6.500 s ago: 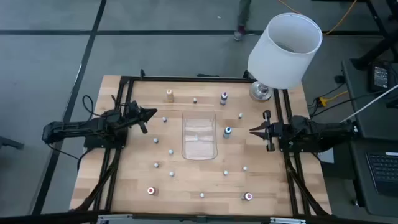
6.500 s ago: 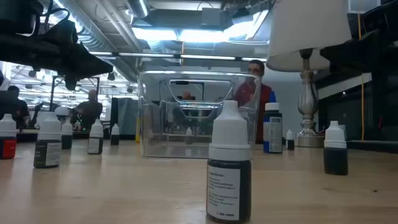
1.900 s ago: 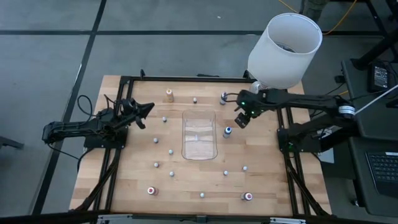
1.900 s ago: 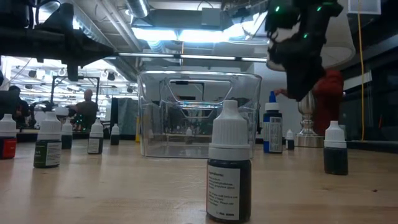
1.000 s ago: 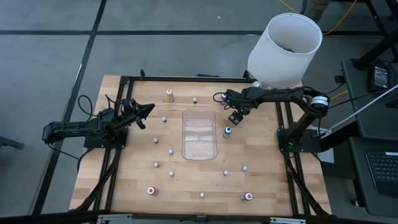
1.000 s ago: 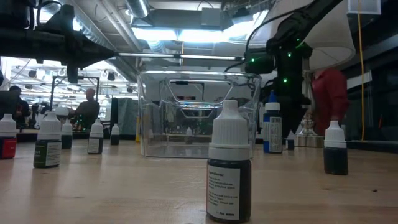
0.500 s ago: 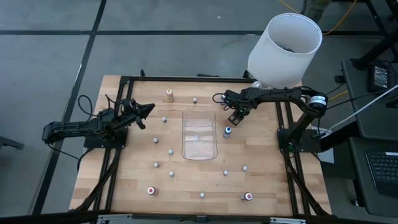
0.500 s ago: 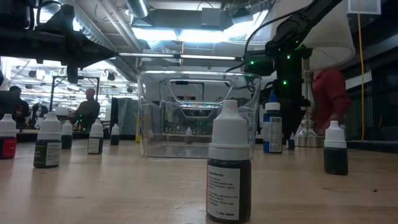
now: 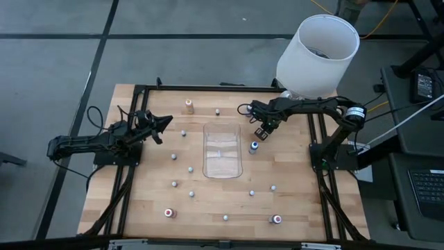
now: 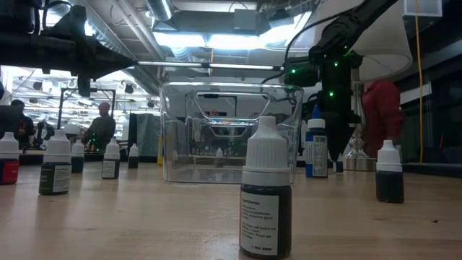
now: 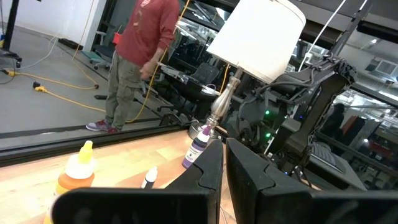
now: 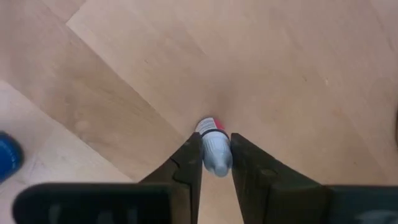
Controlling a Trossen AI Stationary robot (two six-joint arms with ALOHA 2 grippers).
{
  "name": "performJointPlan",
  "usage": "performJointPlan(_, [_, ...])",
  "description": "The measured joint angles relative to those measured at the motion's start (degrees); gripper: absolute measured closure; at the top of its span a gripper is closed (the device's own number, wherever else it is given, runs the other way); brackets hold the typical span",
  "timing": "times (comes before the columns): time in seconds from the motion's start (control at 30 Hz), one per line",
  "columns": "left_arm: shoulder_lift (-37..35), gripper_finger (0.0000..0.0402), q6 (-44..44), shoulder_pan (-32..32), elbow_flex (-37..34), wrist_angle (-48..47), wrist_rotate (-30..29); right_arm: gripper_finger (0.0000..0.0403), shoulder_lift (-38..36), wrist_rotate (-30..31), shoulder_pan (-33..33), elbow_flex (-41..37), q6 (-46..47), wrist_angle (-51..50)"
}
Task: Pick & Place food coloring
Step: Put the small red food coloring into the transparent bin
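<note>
R claw (image 12: 216, 163) was down on the table (image 9: 139, 201) near the lamp's base, fingers clamped on a small white-capped food coloring bottle (image 12: 214, 147) standing upright on the wood, just beside the clear tray (image 9: 222, 153). L claw (image 9: 165, 125) clenched w/ nothing held, raised over the table's left side.

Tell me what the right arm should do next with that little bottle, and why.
Probably lift it straight up. The right pincer has its fingers pressed on both sides of the small bottle, which stands on the wooden table beside the clear tray. Once raised, it could be carried over the tray. The left pincer waits shut at the table's left side.
</note>
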Motion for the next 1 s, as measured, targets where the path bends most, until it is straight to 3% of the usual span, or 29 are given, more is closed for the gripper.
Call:
performJointPlan(0.23, [0.0, 0.0384, 0.0, 0.0, 0.0, 0.0, 0.0, 0.0340, -8.5, -1.0, 3.5, 0.0, 0.3, -2.5])
performJointPlan(0.4, [0.0, 0.0384, 0.0, 0.0, 0.0, 0.0, 0.0, 0.0333, -16.6, -2.2, 7.2, 4.0, 0.4, -10.7])
performJointPlan(0.7, [0.0, 0.0384, 0.0, 0.0, 0.0, -2.4, 0.0, 0.0338, -26.4, -4.4, 14.3, 27.2, 0.2, -30.5])
performJointPlan(0.87, [0.0, 0.0384, 0.0, 0.0, 0.0, -3.7, 0.0, 0.0335, -25.9, -3.6, 17.9, 39.0, 0.2, -40.8])
performJointPlan(1.0, [0.0, 0.0384, 0.0, 0.0, 0.0, -3.8, 0.0, 0.0335, -24.1, -2.9, 18.9, 42.7, 0.3, -41.5])
